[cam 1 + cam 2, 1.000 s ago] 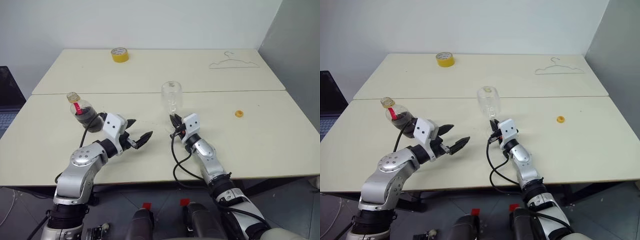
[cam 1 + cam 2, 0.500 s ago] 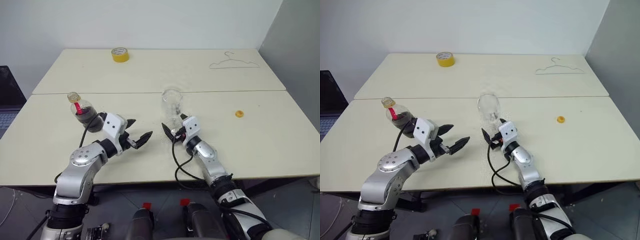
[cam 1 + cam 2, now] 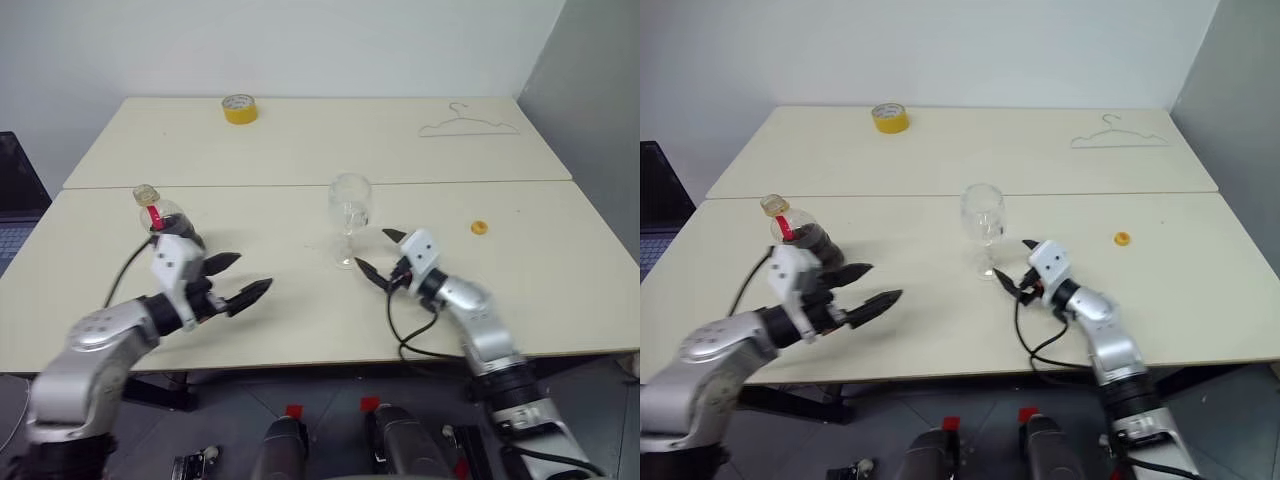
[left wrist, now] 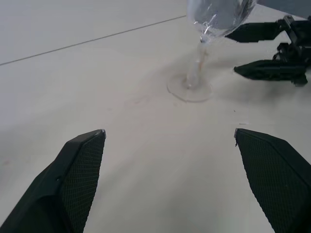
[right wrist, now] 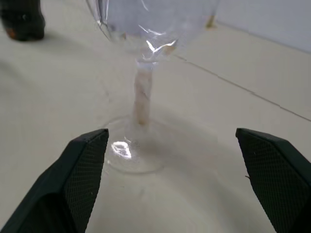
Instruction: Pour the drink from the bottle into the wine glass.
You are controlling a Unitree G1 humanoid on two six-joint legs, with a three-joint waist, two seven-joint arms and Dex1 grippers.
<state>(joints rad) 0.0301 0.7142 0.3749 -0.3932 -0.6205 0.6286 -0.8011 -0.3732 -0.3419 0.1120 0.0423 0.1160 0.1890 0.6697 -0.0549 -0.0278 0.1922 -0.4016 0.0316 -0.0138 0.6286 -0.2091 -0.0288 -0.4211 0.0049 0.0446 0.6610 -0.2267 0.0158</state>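
The wine glass [image 3: 348, 203] stands upright and looks empty near the middle of the front table [image 3: 300, 320]. My right gripper [image 3: 372, 250] is open just to the right of its foot, fingers pointing at the stem without touching it. The bottle [image 3: 163, 218] stands at the left with dark drink in its lower part and a red strip on the neck. Beside and in front of the bottle my left gripper [image 3: 252, 272] is open and holds nothing. In the left wrist view the wine glass [image 4: 197, 73] and the right gripper [image 4: 265, 51] lie ahead. The glass stem [image 5: 142, 94] is close in the right wrist view.
A small yellow cap [image 3: 478, 227] lies on the table right of the glass. A yellow tape roll [image 3: 239, 108] and a wire hanger [image 3: 470, 125] lie on the far table. A seam [image 3: 250, 185] runs between the two tables. A grey wall [image 3: 590, 120] bounds the right side.
My right gripper let go of the glass stem, opened and drew back to the right; the glass now stands free. My left arm pulled back and to the left, away from the glass.
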